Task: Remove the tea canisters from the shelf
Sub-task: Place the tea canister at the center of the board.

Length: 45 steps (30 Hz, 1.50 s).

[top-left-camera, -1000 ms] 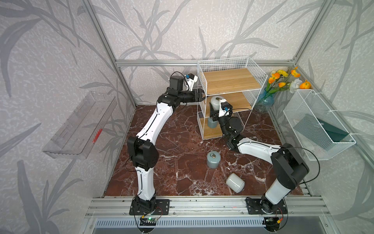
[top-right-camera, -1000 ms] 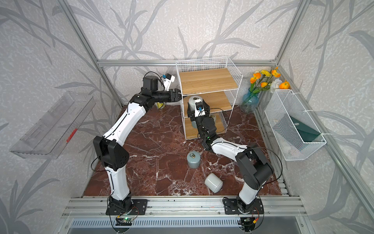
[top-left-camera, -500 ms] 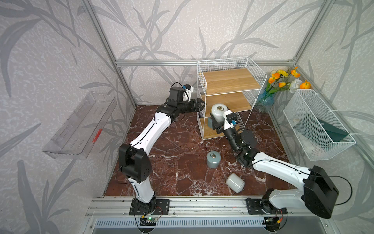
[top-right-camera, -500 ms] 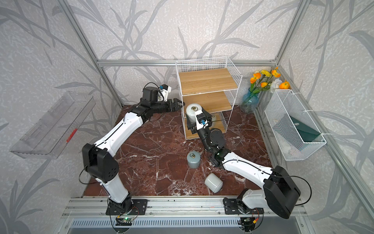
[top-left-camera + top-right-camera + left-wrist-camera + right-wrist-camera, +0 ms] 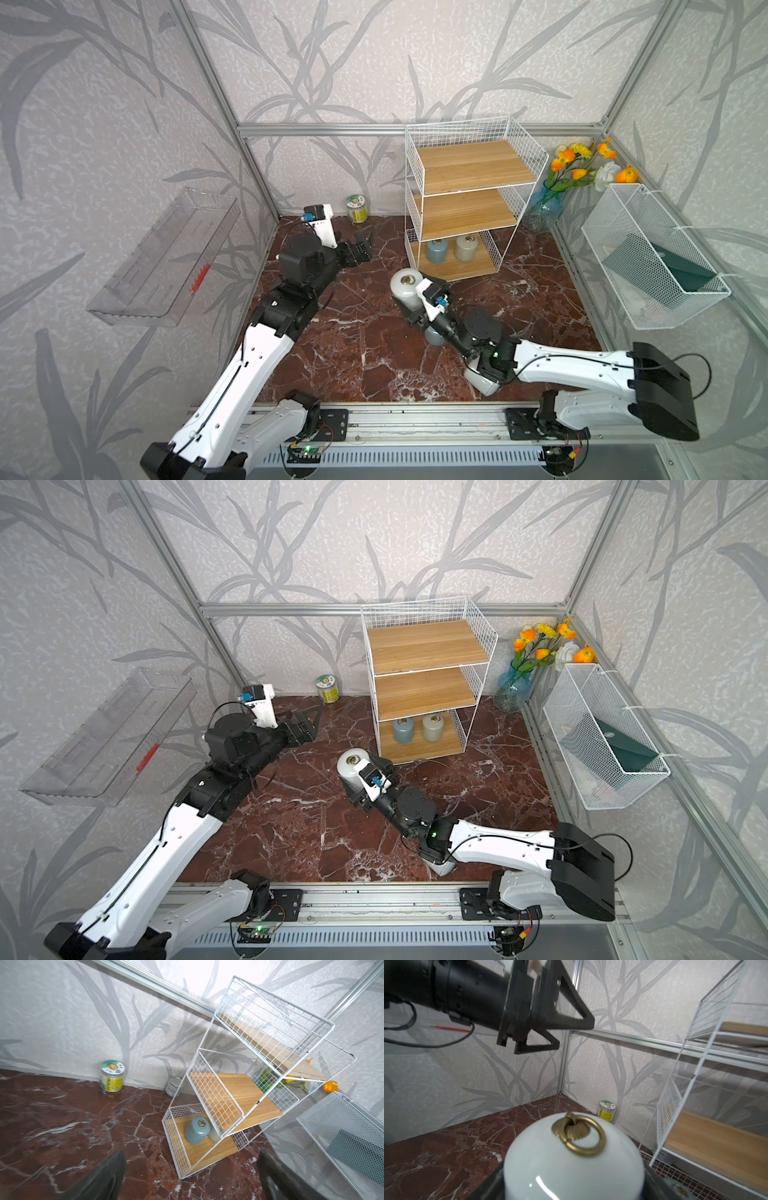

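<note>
The marble floor is dark red with white veins; grey leaf wallpaper covers the walls. The left gripper stands wide and holds nothing; the right gripper holds an off-white canister.

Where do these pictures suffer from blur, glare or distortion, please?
Left wrist: the tin is blurred and the wall behind the shelf is blown out. Right wrist: the near canister is soft, with a glare streak. Both top views: sharp, evenly lit.
</note>
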{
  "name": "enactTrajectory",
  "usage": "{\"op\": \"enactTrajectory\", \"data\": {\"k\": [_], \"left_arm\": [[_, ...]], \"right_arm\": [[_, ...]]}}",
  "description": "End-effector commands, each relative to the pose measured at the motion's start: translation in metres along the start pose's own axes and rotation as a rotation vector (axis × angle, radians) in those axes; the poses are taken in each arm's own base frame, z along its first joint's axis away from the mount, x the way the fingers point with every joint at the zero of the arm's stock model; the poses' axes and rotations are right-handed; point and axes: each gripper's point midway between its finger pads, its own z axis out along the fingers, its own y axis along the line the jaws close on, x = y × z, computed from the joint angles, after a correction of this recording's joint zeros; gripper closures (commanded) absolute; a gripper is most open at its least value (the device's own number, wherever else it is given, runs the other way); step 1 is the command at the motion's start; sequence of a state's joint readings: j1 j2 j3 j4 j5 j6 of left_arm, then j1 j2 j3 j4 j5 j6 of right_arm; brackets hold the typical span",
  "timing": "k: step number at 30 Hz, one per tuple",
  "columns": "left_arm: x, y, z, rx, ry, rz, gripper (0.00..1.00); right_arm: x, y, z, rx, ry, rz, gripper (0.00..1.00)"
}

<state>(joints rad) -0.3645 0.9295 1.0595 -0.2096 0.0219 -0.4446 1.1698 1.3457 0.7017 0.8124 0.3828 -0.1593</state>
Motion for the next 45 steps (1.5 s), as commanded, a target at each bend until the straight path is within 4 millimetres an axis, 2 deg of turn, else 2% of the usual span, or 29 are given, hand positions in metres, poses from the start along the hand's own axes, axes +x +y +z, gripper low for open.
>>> {"op": "enactTrajectory", "data": {"k": [1, 4, 11, 14, 22, 28, 33, 38, 45], "left_arm": [[0.006, 0.032, -0.028, -0.139, -0.042, 0.016, 0.00], [0.018, 0.043, -0.046, -0.168, -0.043, 0.002, 0.00], [0.046, 0.060, -0.062, -0.207, -0.003, 0.007, 0.00], [0.052, 0.065, -0.065, -0.216, 0.002, 0.009, 0.00], [0.066, 0.078, -0.078, -0.245, -0.012, 0.007, 0.00], [0.078, 0.086, -0.081, -0.263, -0.001, 0.004, 0.00], [0.084, 0.089, -0.079, -0.270, 0.001, -0.005, 0.00], [0.085, 0.090, -0.072, -0.276, 0.003, 0.009, 0.00], [0.095, 0.091, -0.060, -0.275, 0.043, 0.006, 0.00]], "right_arm": [[-0.006, 0.011, 0.015, 0.014, -0.072, 0.180, 0.38], [0.025, 0.030, 0.033, 0.001, -0.034, 0.254, 0.38], [0.058, 0.084, 0.072, -0.007, -0.052, 0.250, 0.37], [0.075, 0.093, 0.084, 0.021, -0.045, 0.265, 0.35], [0.113, 0.104, 0.110, 0.078, -0.010, 0.242, 0.32], [0.139, 0.111, 0.129, 0.101, 0.028, 0.231, 0.32], [0.170, 0.104, 0.148, 0.139, 0.084, 0.236, 0.31], [0.190, 0.090, 0.164, 0.176, 0.113, 0.236, 0.31], [0.214, 0.089, 0.169, 0.186, 0.169, 0.239, 0.29]]}}
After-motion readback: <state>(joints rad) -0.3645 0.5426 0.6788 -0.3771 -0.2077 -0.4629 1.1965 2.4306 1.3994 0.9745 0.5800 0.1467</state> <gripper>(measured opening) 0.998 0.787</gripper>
